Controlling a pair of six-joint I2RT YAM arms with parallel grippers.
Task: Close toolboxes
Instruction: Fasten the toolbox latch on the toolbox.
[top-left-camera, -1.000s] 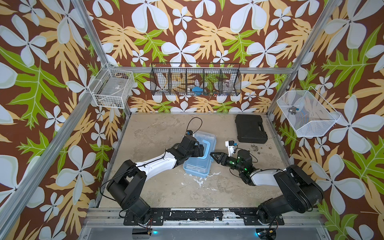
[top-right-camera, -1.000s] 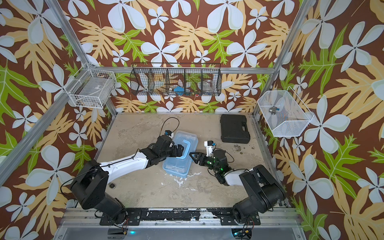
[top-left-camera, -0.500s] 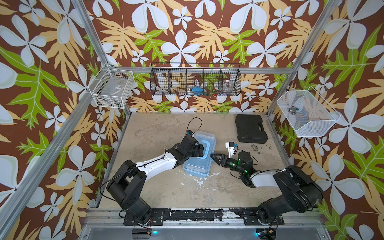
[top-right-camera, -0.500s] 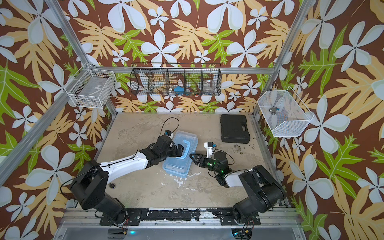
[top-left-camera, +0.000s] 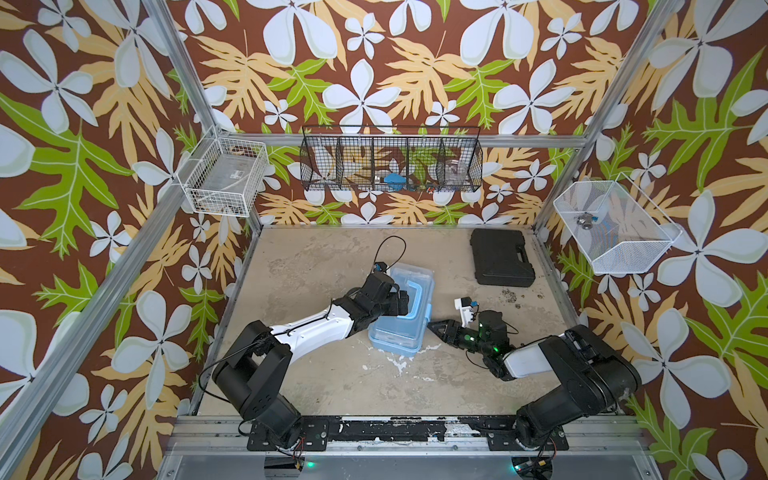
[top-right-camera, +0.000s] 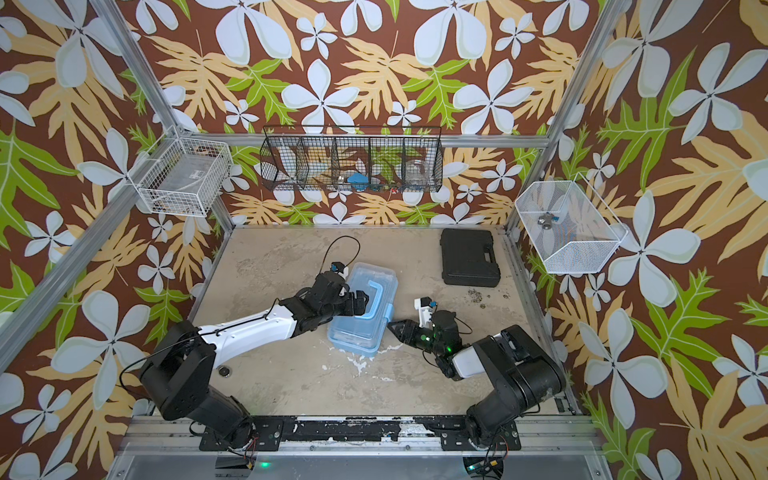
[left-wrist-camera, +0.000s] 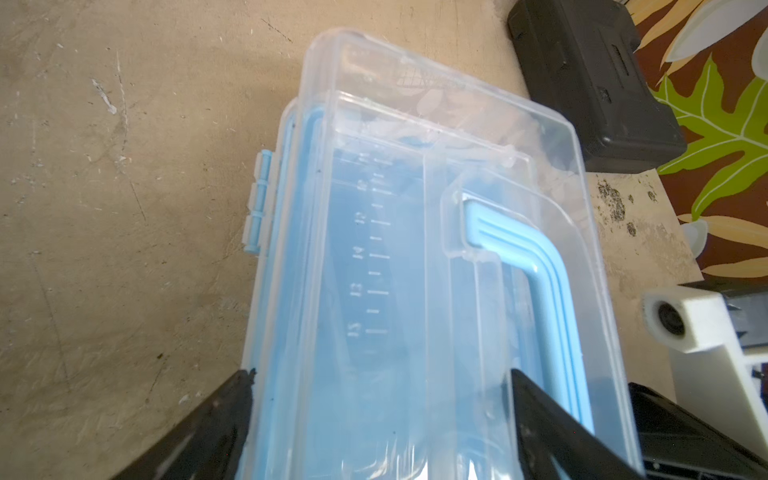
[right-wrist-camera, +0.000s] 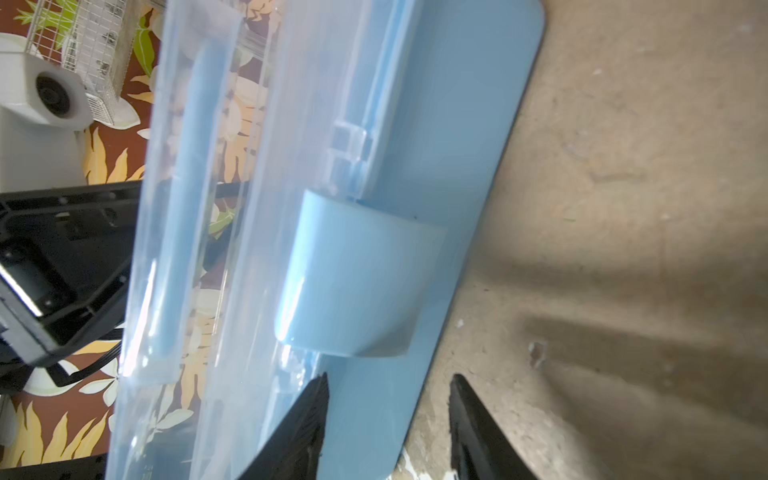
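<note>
The light blue toolbox (top-left-camera: 401, 328) (top-right-camera: 357, 332) lies mid-table with its clear lid down and its blue handle (left-wrist-camera: 540, 266) flat on top. My left gripper (top-left-camera: 402, 300) (top-right-camera: 360, 302) (left-wrist-camera: 380, 374) is over the lid, open wide. One finger is at the box's long edge and the other is on the lid by the handle. My right gripper (top-left-camera: 434, 326) (top-right-camera: 392, 327) (right-wrist-camera: 388, 382) is low at the box's right side, jaws apart, just short of the side latch (right-wrist-camera: 353, 274). That latch flares out from the wall. A hinge (left-wrist-camera: 259, 199) shows on the far side.
A shut black moulded case (top-left-camera: 500, 257) (top-right-camera: 469, 257) lies at the back right. On the walls hang a white wire basket (top-left-camera: 222, 183), a black mesh rack (top-left-camera: 390, 160) and a white mesh basket (top-left-camera: 615, 224). White flecks mark the table in front of the box.
The right gripper's jaws have narrowed and its tip has shifted slightly along the box's right side. The left arm and the toolbox have not moved.
</note>
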